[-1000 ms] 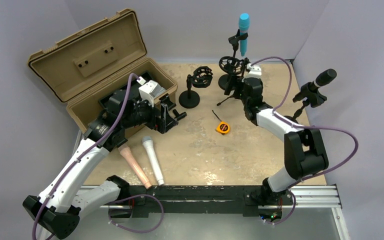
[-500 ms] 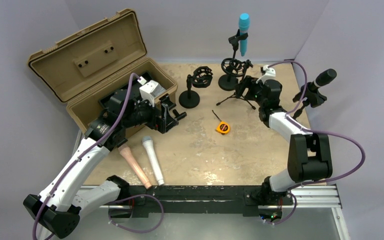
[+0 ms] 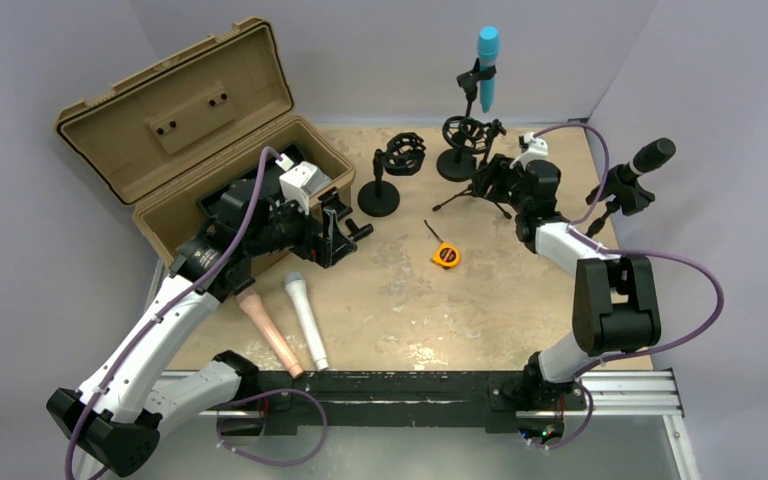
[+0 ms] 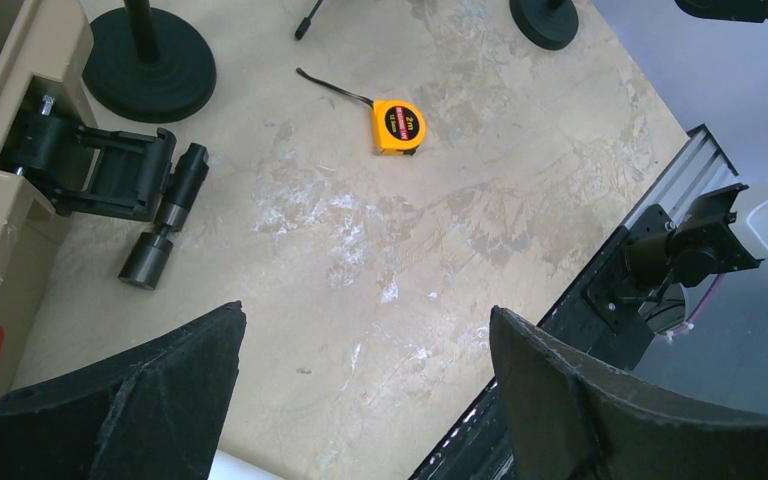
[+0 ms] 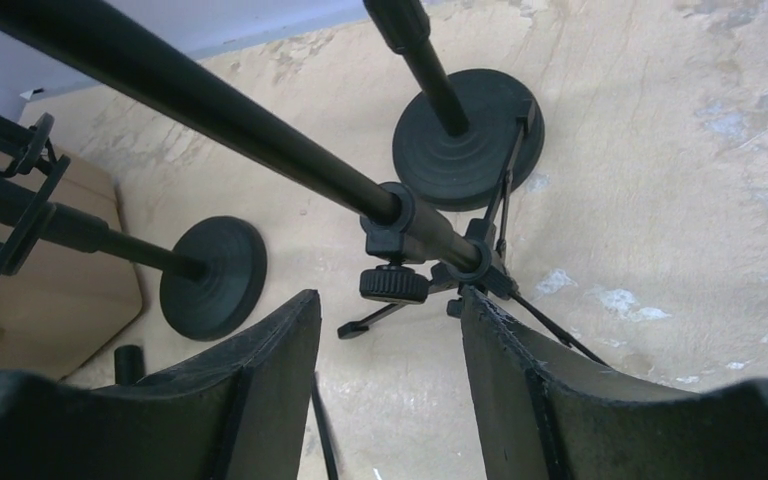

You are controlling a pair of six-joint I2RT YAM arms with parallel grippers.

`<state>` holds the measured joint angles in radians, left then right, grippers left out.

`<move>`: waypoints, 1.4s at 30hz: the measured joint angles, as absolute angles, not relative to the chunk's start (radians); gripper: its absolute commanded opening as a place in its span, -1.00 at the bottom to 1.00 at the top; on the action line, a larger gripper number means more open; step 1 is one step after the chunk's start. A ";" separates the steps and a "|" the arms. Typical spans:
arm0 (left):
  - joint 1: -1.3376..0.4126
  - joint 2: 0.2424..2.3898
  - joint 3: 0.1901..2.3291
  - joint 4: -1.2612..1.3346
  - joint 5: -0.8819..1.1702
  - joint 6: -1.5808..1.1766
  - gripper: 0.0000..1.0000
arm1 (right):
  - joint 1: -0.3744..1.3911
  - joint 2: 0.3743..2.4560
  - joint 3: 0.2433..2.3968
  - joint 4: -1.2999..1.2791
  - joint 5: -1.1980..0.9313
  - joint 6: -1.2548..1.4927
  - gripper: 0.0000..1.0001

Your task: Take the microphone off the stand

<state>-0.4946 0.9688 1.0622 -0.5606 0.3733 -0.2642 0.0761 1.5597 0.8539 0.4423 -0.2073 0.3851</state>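
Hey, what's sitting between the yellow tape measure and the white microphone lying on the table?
Nothing. The top view shows only bare, scuffed tabletop between the tape measure and the white microphone.

Tight up at the back: the tripod stand's slanted pole [image 5: 210, 115] cuts across just beyond the right gripper [image 5: 385, 320], round stand bases [image 5: 468, 140] crowd behind, while bare tabletop [image 3: 400, 300] around the tape measure [image 3: 446, 255] gives passing room.

A case [image 3: 175, 130] is set at the table's [image 3: 400, 310] far left corner, a microphone [image 3: 487, 62] on a stand [image 3: 473, 78] at the far edge; a tape measure [image 3: 445, 254] is laid centrally, two loose microphones [image 3: 305, 320] near the near edge.
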 measured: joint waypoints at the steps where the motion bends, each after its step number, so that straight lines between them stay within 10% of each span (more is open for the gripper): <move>1: -0.495 0.969 1.062 -0.562 0.373 -0.264 0.79 | 0.076 1.560 0.854 0.445 -0.198 0.385 -0.03; 20: -0.500 0.972 1.062 -0.563 0.373 -0.264 0.78 | 0.126 1.543 0.846 0.486 -0.043 0.342 -0.29; 29: -0.501 0.978 1.062 -0.563 0.373 -0.264 0.78 | 0.187 1.547 0.850 0.479 0.080 0.299 -1.00; 42: -0.507 0.978 1.062 -0.563 0.371 -0.264 0.79 | 0.433 1.629 0.941 0.435 0.605 0.238 -0.91</move>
<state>-0.5068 0.9779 1.0622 -0.5632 0.3710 -0.2638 0.4328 1.6287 0.9405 0.4347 0.6048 0.2379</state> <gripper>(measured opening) 0.893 0.133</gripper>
